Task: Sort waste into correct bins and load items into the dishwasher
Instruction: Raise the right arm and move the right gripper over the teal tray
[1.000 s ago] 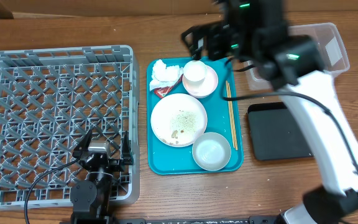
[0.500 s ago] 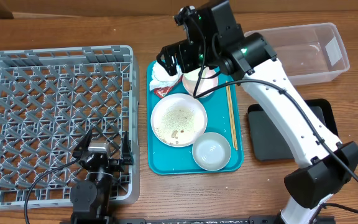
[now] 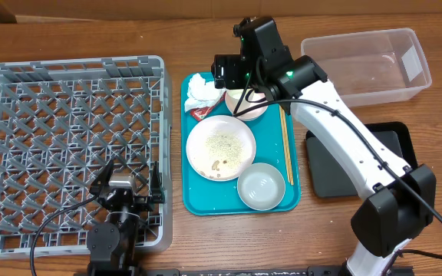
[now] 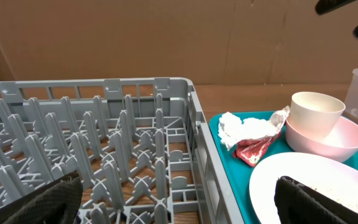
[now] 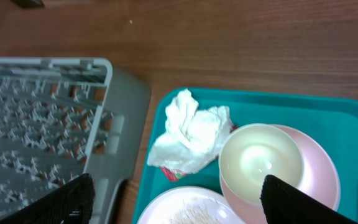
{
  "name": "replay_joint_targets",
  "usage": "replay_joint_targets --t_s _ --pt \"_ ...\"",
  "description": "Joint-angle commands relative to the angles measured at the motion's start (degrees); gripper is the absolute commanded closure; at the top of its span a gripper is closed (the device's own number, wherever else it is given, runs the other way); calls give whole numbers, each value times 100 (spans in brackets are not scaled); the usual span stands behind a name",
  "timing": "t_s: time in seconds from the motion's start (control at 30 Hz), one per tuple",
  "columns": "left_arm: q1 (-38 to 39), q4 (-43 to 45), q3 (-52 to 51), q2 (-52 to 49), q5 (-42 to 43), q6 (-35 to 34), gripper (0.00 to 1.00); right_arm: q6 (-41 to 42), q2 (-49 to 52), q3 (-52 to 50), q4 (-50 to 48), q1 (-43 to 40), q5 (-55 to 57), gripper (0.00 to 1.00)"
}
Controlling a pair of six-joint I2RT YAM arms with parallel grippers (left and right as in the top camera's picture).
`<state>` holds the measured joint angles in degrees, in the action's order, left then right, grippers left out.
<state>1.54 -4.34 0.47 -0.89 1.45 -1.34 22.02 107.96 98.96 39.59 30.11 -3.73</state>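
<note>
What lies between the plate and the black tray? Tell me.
The chopsticks, lying along the right side of the teal tray; the overhead view shows it.

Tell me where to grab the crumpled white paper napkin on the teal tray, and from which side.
Pinch the raised middle folds of the crumpled white paper napkin, coming straight down from above. It sits bunched in the teal tray's corner, the small white cup beside it and the red torn wrapper under its edge, so a top pinch probably clears both.
</note>
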Motion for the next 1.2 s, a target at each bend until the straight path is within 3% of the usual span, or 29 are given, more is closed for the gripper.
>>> replay_joint_targets --t_s 0.0,0.67,0.77,0.9,1.0,1.17 --pt "74 -9 -20 52 0 -37 0 225 -55 -295 -249 57 227 13" --pt "74 -11 -20 52 0 -37 0 374 422 -413 -625 509 470 14" --pt "74 -9 -20 52 0 -37 0 400 411 -396 -431 557 686 14" --pt "74 -9 -20 52 0 -37 0 1320 249 -234 50 549 660 14" --pt "74 -9 -20 52 0 -37 0 1554 -22 -155 415 551 647 14" --pt "74 -9 -20 52 0 -37 0 1928 -616 -138 1613 568 619 7"
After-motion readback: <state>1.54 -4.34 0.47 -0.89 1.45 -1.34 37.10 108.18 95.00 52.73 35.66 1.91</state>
